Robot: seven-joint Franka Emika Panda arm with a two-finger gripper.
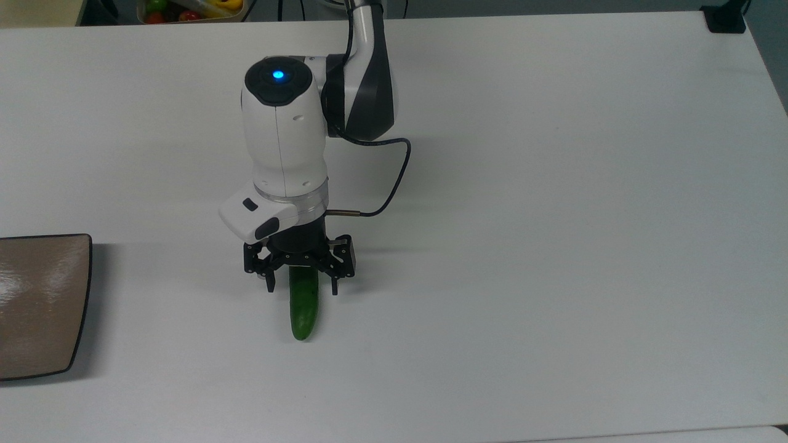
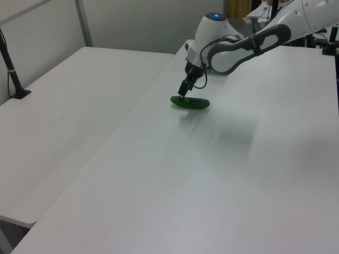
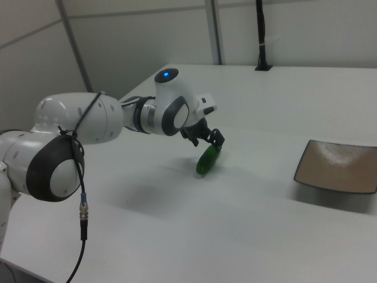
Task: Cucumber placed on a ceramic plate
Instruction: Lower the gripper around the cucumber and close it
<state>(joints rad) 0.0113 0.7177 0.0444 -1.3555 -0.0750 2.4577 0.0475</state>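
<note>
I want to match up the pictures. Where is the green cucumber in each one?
Top view: the cucumber lies below the middle, pointing up and down, between the open gripper fingers.
Left view: upper middle, lying sideways.
Right view: middle, tilted.
Shared landmark: the gripper sits at one end of it.

Glossy ceramic plate (image 1: pixel 37 301), shiny-skinned cucumber (image 1: pixel 303 311), matt white table (image 1: pixel 554 246), smooth plastic arm (image 1: pixel 283 141).

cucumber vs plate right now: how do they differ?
The cucumber is dark green, long and rounded; the ceramic plate is glossy tan-brown, square and flat with a dark rim. The open gripper straddles the cucumber; the plate sits apart at the top view's left edge, empty. Both rest on the white table.
</note>
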